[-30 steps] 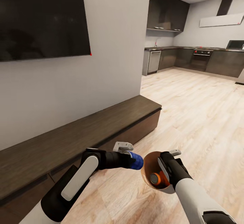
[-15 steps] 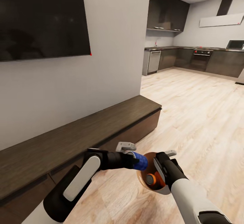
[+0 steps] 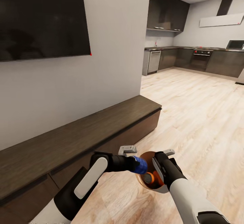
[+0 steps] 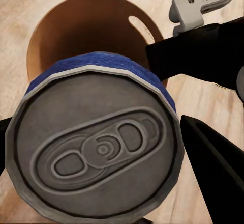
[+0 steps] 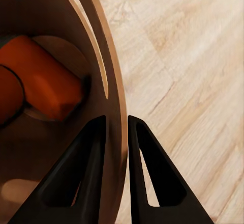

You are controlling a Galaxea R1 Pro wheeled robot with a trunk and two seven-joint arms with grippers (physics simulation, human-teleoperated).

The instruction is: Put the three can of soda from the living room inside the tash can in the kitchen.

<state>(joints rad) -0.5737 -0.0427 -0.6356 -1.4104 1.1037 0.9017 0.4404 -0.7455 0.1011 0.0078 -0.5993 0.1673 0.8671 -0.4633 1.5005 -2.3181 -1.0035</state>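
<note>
Left hand clamped on blue can at bin's 9 o'clock rim, right hand pinching bin wall, orange cans inside

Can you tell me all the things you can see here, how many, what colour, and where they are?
Blue soda can: one, dark blue with a grey top, held in the left pincer at the mouth of the trash can.
Orange soda cans: two, orange, lying inside the trash can.
Trash can: one, tan-brown inside, held up by its rim over the wood floor.
TV: one, black, on the white wall.
Low cabinet: one, dark wood, along the wall under the TV.
Kitchen cabinets: several, dark grey, at the far end of the room.
Floor: light wood, all over.
Left pincer: one, black, shut on the blue soda can.
Right pincer: one, black, clamped on the trash can's rim.
</note>
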